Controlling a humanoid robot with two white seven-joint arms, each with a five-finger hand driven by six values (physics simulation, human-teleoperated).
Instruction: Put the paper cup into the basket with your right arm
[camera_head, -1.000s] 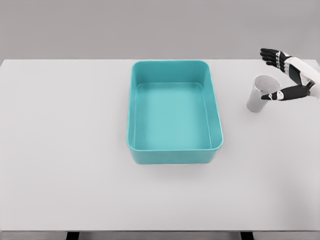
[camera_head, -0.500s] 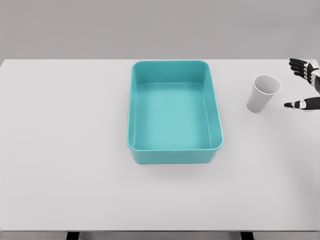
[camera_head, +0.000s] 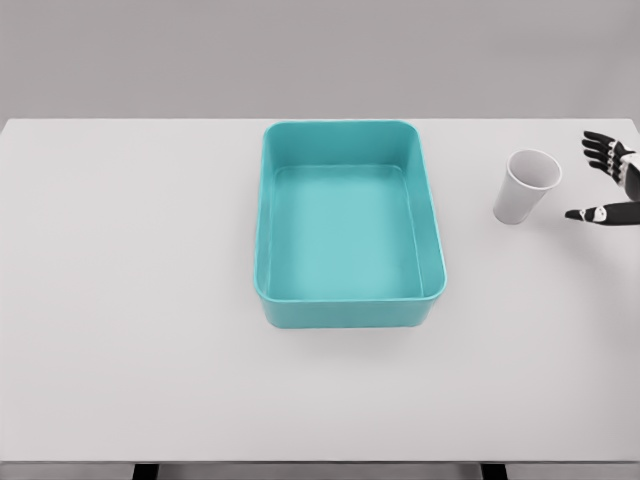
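Note:
A white paper cup (camera_head: 524, 187) stands upright on the table to the right of the teal basket (camera_head: 347, 305). The basket is a rectangular tub with nothing inside it. My right hand (camera_head: 596, 180) shows at the right edge of the head view, a short way right of the cup and apart from it. Its dark fingers (camera_head: 598, 146) are spread and its thumb points toward the cup. It holds nothing. My left arm does not show.
The white table (camera_head: 130, 300) spans the view, with its front edge near the bottom. A grey wall lies behind it.
My right hand drew back to the right, away from the cup it was around one second ago, then shifted slightly left and down. The cup stands where it was.

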